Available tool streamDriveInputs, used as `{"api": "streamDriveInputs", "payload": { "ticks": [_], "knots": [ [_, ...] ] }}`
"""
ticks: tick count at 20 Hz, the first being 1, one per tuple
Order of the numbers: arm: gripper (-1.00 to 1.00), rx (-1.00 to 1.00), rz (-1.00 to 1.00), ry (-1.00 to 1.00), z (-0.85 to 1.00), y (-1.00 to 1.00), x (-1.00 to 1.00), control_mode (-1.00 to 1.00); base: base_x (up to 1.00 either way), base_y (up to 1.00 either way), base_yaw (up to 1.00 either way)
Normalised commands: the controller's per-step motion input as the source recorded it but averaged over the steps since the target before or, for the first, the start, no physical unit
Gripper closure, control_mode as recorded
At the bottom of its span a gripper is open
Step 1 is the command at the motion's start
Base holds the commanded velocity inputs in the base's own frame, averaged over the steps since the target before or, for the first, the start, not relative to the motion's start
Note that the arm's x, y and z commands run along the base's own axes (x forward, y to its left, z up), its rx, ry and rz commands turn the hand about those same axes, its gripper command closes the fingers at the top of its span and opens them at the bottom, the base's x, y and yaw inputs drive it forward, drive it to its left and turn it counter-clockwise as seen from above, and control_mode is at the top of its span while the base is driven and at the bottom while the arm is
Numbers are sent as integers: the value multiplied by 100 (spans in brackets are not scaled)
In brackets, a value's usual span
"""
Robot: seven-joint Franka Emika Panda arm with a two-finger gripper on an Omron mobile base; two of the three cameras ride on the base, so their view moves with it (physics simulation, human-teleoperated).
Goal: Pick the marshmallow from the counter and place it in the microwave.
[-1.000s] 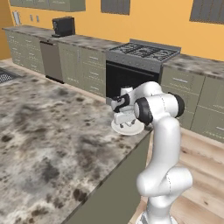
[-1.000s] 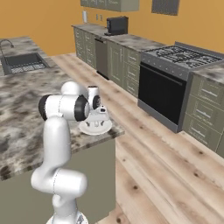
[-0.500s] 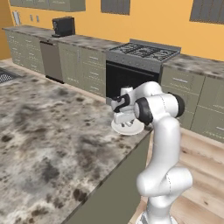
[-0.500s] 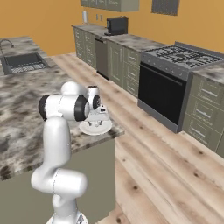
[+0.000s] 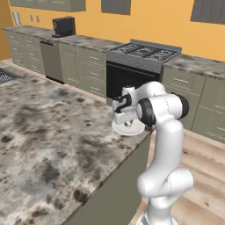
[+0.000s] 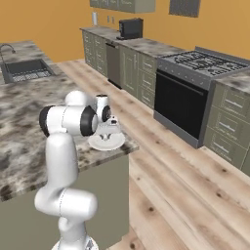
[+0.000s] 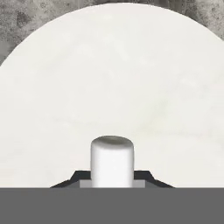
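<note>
The marshmallow (image 7: pixel 111 161), a small white cylinder, stands between my two dark fingertips (image 7: pixel 77 179), which press on both its sides. It is just over a round white plate (image 7: pixel 112 78) that lies near the corner of the mottled stone counter (image 5: pixel 44 132). My gripper (image 5: pixel 124 116) points down at the plate (image 5: pixel 127 128) and is shut on the marshmallow; from the other side the gripper (image 6: pixel 111 128) hangs over the same plate (image 6: pixel 106 143). The microwave is out of view.
The counter's edge (image 6: pixel 128 149) drops off just beyond the plate, with wooden floor (image 6: pixel 185 195) past it. A stove with a black oven (image 5: pixel 145 52) sits in the wall counter across the aisle. A sink (image 6: pixel 24 71) lies in the island's far end.
</note>
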Motion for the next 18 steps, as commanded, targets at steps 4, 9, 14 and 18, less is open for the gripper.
{"api": "streamDriveInputs", "payload": {
  "ticks": [4,9,14,18],
  "knots": [
    [100,10,3,-22,100,0,-76,-100,0,0,0],
    [100,5,0,-18,100,1,-100,-100,0,0,0],
    [100,0,0,-2,93,1,-100,-100,0,0,0],
    [100,0,-8,4,70,3,-100,-100,0,0,0]
  ]
}}
